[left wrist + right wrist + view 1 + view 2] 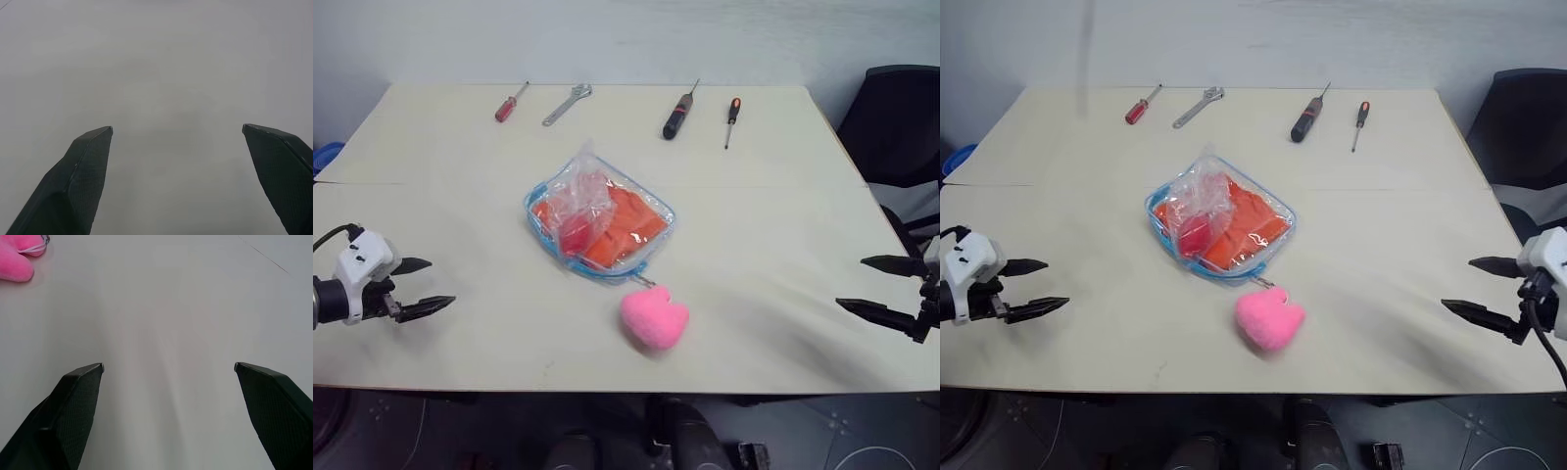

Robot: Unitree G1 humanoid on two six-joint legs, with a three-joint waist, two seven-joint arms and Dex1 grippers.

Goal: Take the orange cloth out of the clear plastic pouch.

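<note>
1. Left gripper (423,286) hangs over the table's left edge, fingers spread wide, nothing between them. Right gripper (1479,290) hangs likewise at the right edge, fingers wide apart and empty. Both well apart from the work.
2. Clear plastic pouch (599,227) lies flat mid-table (783,245), set diagonally. Orange cloth (628,227) sits folded inside it, filling most of the interior. Not yet out.
3. Risk: a thin wrinkly clear bag (582,196) with a small red lump (574,235) lies at the pouch's left part; whether on top or inside, cannot tell. A grab there likely catches the bag, not the cloth.
4. Risk: the vinyl looks slick on a smooth tabletop; a one-sided pull probably drags the whole pouch unless the other gripper pins it.
5. Risk: a pink heart plush (654,316) sits just beside the pouch's near corner, apparently clipped to the zipper end; it could snag or be tugged along.
6. Textures: pouch glossy, rounded corners, light blue trim; cloth soft, creased; plush fuzzy.
7. Far edge: red-handled screwdriver (510,103), wrench (567,104), black-handled driver (678,115), small orange-black screwdriver (731,119). All out of the way.
</note>
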